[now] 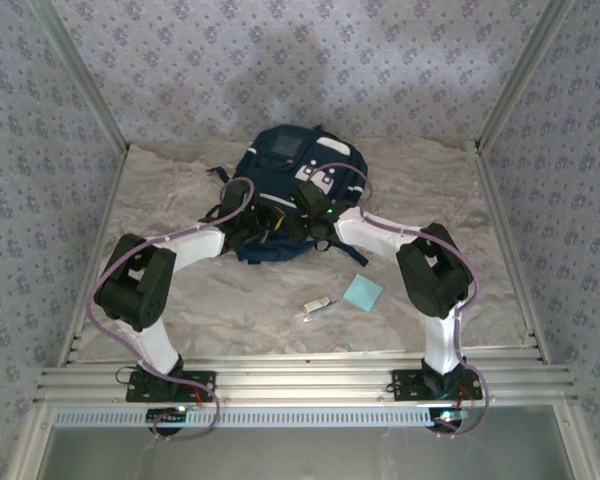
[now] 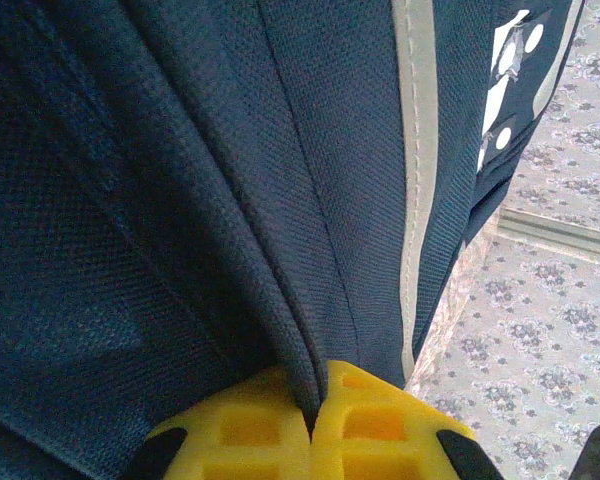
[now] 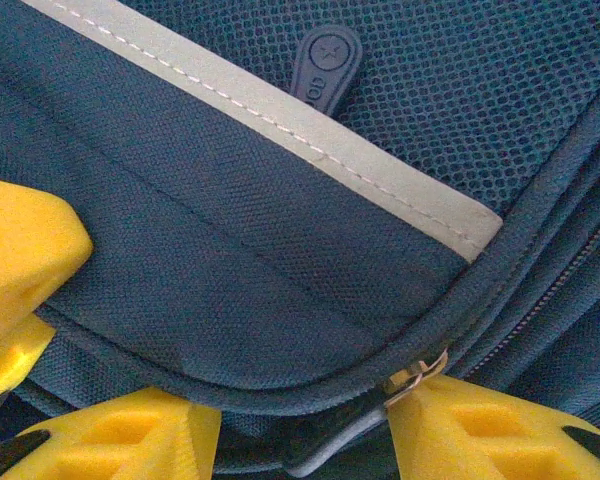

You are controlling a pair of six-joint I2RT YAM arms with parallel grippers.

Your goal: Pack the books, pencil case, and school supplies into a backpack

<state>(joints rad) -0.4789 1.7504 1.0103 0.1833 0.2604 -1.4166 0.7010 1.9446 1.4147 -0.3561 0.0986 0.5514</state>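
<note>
1. Fingers (image 2: 230, 435) of your left gripper (image 2: 312, 400) are clenched on a fold of the backpack (image 2: 180, 200).
2. Your right gripper (image 3: 295, 415) stands released, the backpack's zipper pull (image 3: 330, 445) between its fingers (image 3: 480, 430).
3. The light-blue pad (image 1: 363, 292) and white stick (image 1: 315, 308) lie on the table (image 1: 230, 300), well apart from both grippers.

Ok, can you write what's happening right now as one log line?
left gripper: shut on backpack fold | right gripper: open, either side of zipper pull | blue pad, white stick: on table, not packed
</note>
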